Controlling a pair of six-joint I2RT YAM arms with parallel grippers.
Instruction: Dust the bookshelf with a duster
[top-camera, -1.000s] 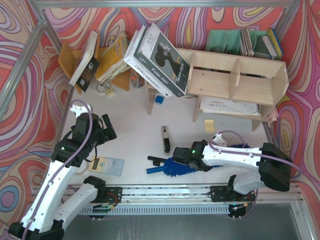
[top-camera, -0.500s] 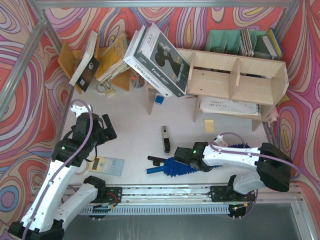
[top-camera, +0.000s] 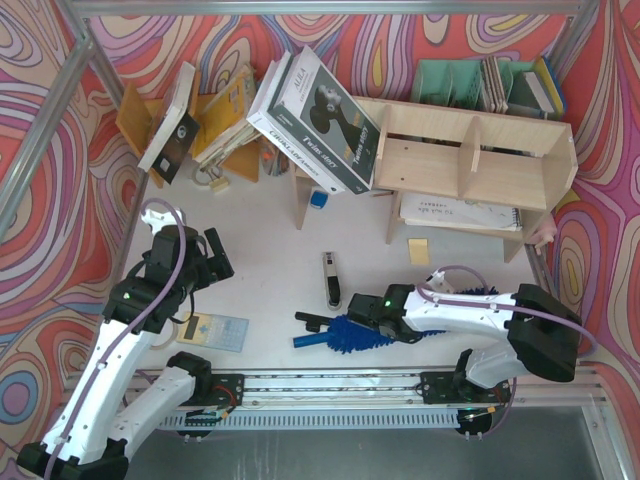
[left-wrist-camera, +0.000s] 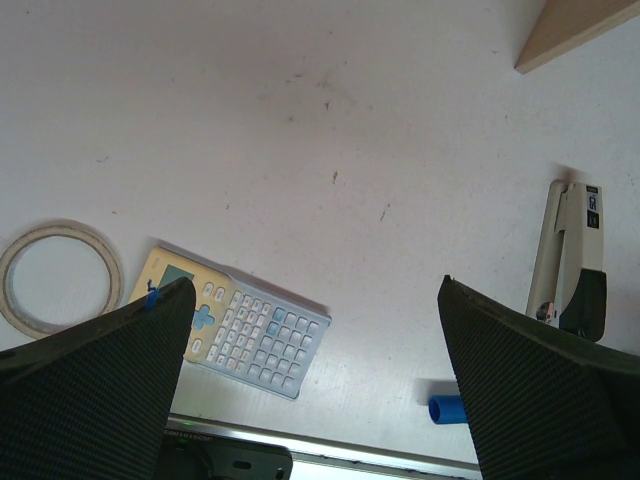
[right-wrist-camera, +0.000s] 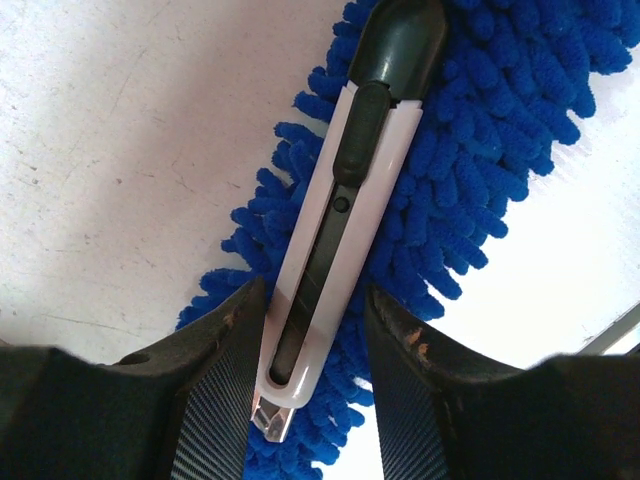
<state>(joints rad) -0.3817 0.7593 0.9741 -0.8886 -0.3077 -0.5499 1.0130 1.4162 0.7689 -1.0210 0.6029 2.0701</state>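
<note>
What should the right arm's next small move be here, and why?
Probably close the right claw on the utility knife and lift it aside. The knife lies on top of the duster, lengthwise between the claw's fingers, which stand either side of it. It seems to need clearing before the duster can be picked up cleanly.

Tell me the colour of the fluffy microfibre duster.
The long fluffy duster is bright blue, clearest in the right wrist view.
</note>
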